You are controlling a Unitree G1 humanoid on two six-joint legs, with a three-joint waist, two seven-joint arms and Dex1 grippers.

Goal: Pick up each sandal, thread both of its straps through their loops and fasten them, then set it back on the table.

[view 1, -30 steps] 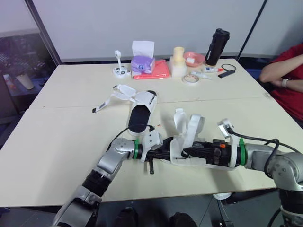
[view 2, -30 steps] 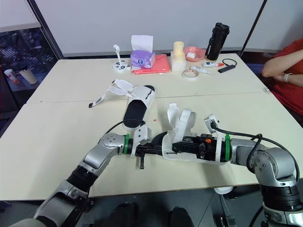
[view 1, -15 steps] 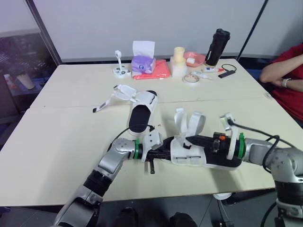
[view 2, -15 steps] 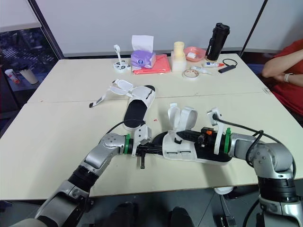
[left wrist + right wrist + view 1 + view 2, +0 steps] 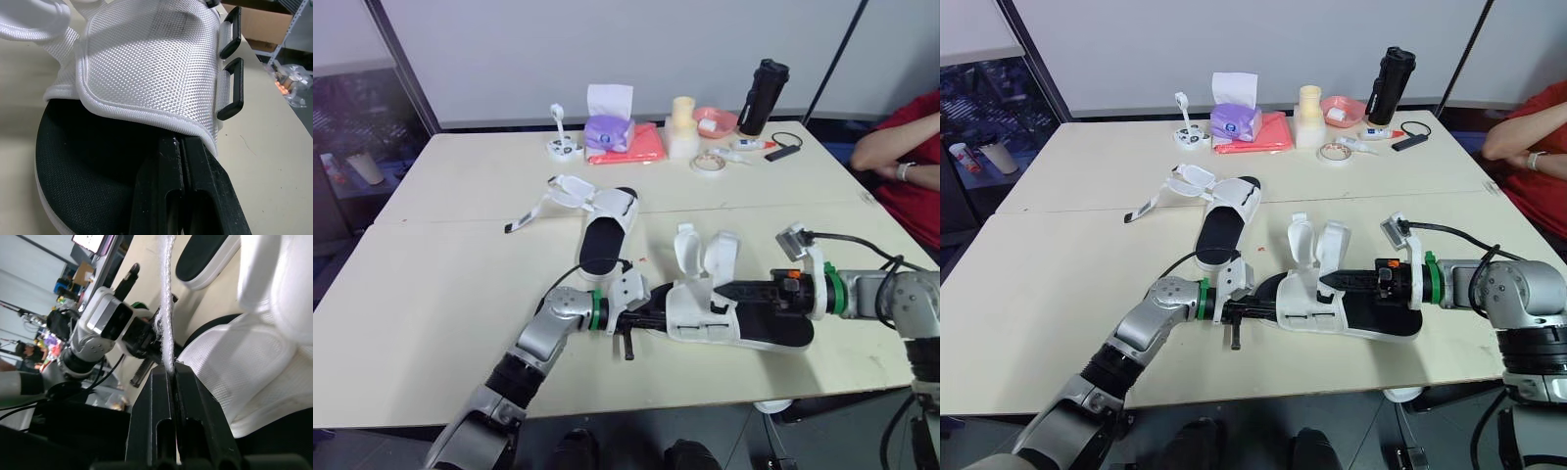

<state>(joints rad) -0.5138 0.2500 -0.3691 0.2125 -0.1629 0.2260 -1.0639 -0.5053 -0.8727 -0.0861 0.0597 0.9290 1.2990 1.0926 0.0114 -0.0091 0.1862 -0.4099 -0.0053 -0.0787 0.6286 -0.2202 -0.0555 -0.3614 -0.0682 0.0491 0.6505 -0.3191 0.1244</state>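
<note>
1. The table [image 5: 431,294] carries both sandals. The far sandal [image 5: 602,235] lies unfastened toward the middle, well apart from the claws.
2. The near sandal [image 5: 759,331] sits at the table's front part, between the two arms, with its two straps standing up.
3. The left claw [image 5: 656,318] is clamped on the edge of the white mesh upper at the sandal's nearer end. The right claw [image 5: 1324,282] is pinched tight on one strap [image 5: 167,293].
4. The step in hand looks like threading. The left claw should brace the sandal while the right carries the strap end flat and untwisted across to the loops [image 5: 239,81].
5. The left wrist view makes plain two black loops side by side on the upper's edge, both empty, a detail too small to tell from the head views. The right wrist view adds the strap's frayed edge gripped between the fingers.
</note>
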